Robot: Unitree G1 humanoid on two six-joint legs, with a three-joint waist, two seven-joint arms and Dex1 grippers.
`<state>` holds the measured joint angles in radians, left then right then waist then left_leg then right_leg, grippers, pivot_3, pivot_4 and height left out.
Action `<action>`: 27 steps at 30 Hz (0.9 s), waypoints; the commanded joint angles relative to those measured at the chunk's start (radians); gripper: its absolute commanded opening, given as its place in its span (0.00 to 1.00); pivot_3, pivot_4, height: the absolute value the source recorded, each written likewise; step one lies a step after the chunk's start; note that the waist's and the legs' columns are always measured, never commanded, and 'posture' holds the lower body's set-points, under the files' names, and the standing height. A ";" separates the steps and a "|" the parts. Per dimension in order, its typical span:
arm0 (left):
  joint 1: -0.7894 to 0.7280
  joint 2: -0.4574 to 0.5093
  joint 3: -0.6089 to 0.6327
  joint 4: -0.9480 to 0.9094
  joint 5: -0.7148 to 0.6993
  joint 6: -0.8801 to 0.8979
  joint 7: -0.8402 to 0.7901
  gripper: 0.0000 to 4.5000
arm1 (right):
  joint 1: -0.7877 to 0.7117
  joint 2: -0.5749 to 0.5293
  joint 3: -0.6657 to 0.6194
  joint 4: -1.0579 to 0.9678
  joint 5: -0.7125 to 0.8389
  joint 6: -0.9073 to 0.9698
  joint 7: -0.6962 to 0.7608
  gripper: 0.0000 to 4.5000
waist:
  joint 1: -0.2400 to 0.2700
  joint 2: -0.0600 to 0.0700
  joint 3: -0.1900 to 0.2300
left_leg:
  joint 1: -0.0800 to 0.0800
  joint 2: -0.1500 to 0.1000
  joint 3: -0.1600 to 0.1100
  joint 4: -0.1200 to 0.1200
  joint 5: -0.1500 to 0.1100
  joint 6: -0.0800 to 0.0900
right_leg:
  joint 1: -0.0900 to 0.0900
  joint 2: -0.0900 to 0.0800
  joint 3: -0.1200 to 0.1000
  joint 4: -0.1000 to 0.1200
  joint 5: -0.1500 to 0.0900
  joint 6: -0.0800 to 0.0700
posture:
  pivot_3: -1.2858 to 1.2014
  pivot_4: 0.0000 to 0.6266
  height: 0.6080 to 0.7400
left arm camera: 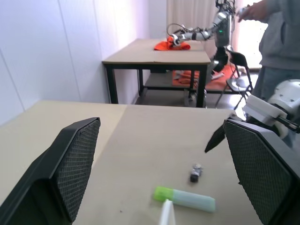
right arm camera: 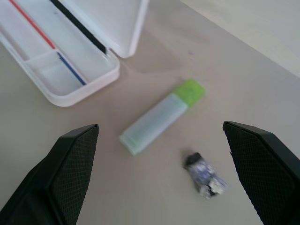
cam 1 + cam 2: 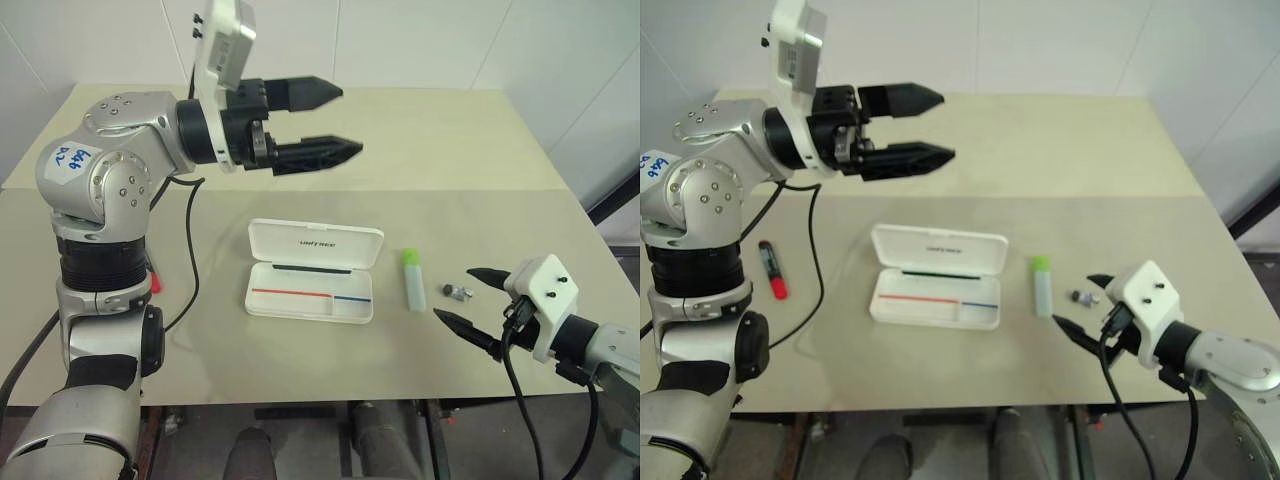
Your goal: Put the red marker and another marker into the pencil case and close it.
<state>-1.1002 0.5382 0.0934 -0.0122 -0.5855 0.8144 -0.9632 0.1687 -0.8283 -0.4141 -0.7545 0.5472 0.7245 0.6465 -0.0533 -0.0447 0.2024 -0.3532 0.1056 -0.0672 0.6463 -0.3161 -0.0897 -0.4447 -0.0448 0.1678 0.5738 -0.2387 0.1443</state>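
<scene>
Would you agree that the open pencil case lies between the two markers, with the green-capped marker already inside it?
Not quite: the green-capped marker is not inside the pencil case; it lies on the table beside the case, towards the right gripper. The right wrist view shows it clearly. The rest holds: the case is open, and the red marker lies on its other side.

A beige table (image 3: pixel 470 150) made of two joined boards stands against a white panelled wall (image 3: pixel 420 40). Beyond the left end effector (image 1: pixel 161 173), across the room, a second table (image 1: pixel 157 56) with black legs sits beside the same white wall (image 1: pixel 56 51), an orange cloth (image 1: pixel 171 45) on top. A person in a grey top (image 1: pixel 276 42) stands near it, beside a dark chair (image 1: pixel 239 61) in bright daylight.
</scene>
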 commanded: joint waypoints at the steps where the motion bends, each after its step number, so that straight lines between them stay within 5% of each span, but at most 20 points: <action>1: -0.020 -0.007 0.036 0.032 0.006 -0.111 0.005 1.00 | 0.008 -0.008 -0.052 -0.035 -0.014 -0.006 -0.017 1.00 | 0.000 0.000 0.000 | 0.000 0.000 0.000 0.000 0.000 0.000 | 0.000 0.000 0.000 0.000 0.000 0.000 | 0.52 0.24 1.00; 9: 0.091 -0.036 0.114 0.154 0.018 -0.384 -0.027 1.00 | 0.016 0.014 -0.059 -0.050 -0.028 0.000 -0.062 1.00 | 0.001 0.000 0.000 | 0.001 0.000 0.000 0.000 0.000 0.000 | 0.000 0.000 0.000 0.000 0.000 0.000 | 0.52 0.24 1.00; 13: 0.188 -0.031 0.130 0.169 0.127 -0.496 0.126 1.00 | -0.012 0.032 -0.051 -0.073 -0.013 0.003 -0.095 1.00 | 0.001 0.000 0.000 | 0.001 0.000 0.000 0.000 0.000 0.000 | 0.000 0.000 0.000 0.001 0.001 0.002 | 0.52 0.24 1.00; 23: 0.287 -0.011 0.102 0.185 0.348 -0.545 0.419 1.00 | -0.194 0.030 0.001 -0.048 0.082 0.001 -0.077 1.00 | 0.016 0.000 0.000 | 0.001 0.000 0.000 0.001 0.000 0.000 | 0.000 0.000 0.001 0.000 0.002 0.003 | 0.52 0.24 1.00; 27: 0.298 0.015 0.063 0.209 0.490 -0.403 0.596 1.00 | -0.367 0.037 0.096 -0.046 0.141 0.021 -0.089 1.00 | 0.018 0.000 0.000 | 0.001 0.000 0.000 0.001 0.000 0.000 | 0.000 0.000 0.001 0.000 0.002 0.004 | 0.52 0.24 1.00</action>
<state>-0.8046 0.5312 0.1687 0.2050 -0.1548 0.3504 -0.4416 -0.1508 -0.7928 -0.3335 -0.7802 0.6496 0.7462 0.5665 -0.0356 -0.0448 0.2026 -0.3522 0.1052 -0.0672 0.6468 -0.3159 -0.0900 -0.4446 -0.0447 0.1688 0.5741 -0.2364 0.1480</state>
